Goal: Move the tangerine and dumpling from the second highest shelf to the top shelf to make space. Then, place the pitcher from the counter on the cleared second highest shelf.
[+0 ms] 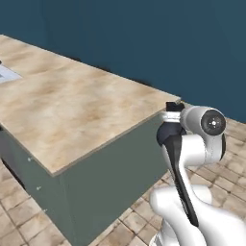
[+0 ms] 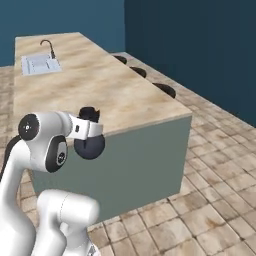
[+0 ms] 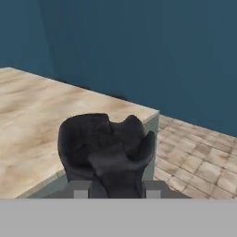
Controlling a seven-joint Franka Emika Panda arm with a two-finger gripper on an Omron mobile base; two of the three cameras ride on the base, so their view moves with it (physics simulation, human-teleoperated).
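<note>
Pitcher [image 3: 106, 148], dark and lumpy, is sitting clamped in our gripper [image 3: 115, 187], which we are holding at the counter's [image 1: 72, 105] end edge; we cannot tell its long axis.

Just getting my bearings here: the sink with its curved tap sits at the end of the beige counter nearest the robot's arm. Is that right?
Not quite. The sink with its curved tap sits at the end of the beige counter farthest from the robot's arm, as the right base view shows.
</note>
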